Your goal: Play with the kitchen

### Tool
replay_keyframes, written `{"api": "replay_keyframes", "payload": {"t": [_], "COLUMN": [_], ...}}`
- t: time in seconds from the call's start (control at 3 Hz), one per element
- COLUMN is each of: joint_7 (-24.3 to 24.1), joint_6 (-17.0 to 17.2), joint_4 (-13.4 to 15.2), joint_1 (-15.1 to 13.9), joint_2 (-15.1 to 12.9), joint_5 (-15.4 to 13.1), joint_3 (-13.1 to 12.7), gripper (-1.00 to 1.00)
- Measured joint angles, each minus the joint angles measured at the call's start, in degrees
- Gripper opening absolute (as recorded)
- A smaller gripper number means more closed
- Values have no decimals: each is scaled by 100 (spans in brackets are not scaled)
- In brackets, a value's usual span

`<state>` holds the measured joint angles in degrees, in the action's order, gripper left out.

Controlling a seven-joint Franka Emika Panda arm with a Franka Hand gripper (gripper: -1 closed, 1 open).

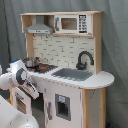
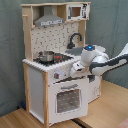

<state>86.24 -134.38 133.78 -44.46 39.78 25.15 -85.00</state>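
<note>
First exterior view: the kitchen point(image 1: 70, 75) fills the frame; the gripper point(image 1: 31, 90) sits low against its front at the stove end, at the first exterior view's left, finger state indeterminable. Second exterior view: arm enters from the second exterior view's right, gripper point(image 2: 75, 70) beside the counter front above the oven door point(image 2: 66, 100).

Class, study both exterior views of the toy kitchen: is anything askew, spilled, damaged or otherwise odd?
Little stands out. The kitchen stands upright, the pot sits level on the stove, the faucet is upright at the sink, and the oven door stands ajar. No spill or damage shows.
</note>
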Motion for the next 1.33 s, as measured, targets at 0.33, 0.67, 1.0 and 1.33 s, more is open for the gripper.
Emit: {"api": "replay_keyframes", "payload": {"t": [0.33,0.67,1.0,1.33], "joint_7": [-4,-228,-700,-1223], "joint_6": [15,47,7,-19], "joint_4": [32,6,-4,-9], "joint_1": [-350,-516,-435,-293], "joint_2": [-71,-92,-92,-92], "joint_5": [12,357,618,839], "joint_3": [-456,-870,-1053,-1121], "gripper": [-100,-100,-100,-100]}}
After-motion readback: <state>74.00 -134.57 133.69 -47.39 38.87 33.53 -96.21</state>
